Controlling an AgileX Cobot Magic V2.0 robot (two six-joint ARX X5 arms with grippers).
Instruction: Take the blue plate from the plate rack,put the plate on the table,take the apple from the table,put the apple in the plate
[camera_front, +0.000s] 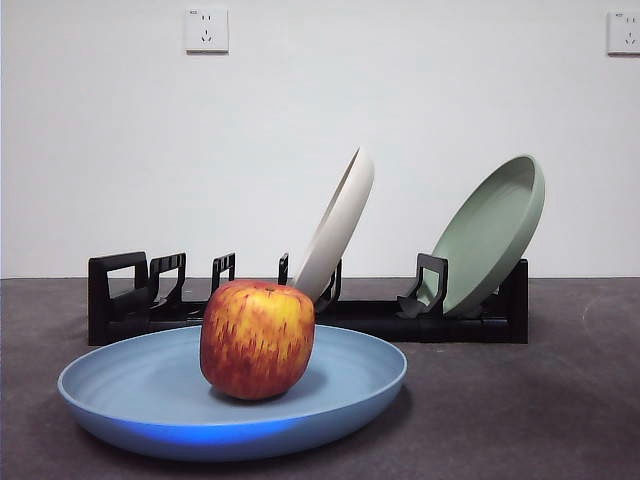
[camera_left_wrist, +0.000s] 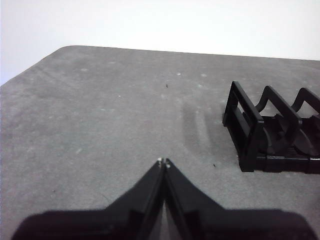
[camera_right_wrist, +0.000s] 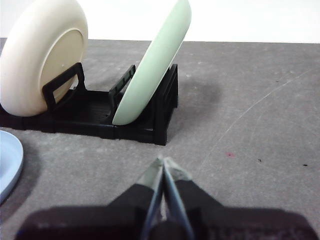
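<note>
The blue plate (camera_front: 150, 385) lies flat on the dark grey table (camera_front: 520, 410) in the front view, in front of the plate rack (camera_front: 300, 310). The red-and-yellow apple (camera_front: 257, 338) stands in the plate. Neither gripper shows in the front view. My left gripper (camera_left_wrist: 164, 162) is shut and empty above bare table, beside the rack's end (camera_left_wrist: 250, 132). My right gripper (camera_right_wrist: 164, 162) is shut and empty, in front of the rack's other end (camera_right_wrist: 160, 107); an edge of the blue plate (camera_right_wrist: 9, 162) shows there.
A cream-white plate (camera_front: 340, 220) and a sage-green plate (camera_front: 495, 230) lean in the rack; both show in the right wrist view, cream (camera_right_wrist: 37, 60) and green (camera_right_wrist: 157, 60). A white wall with two sockets stands behind.
</note>
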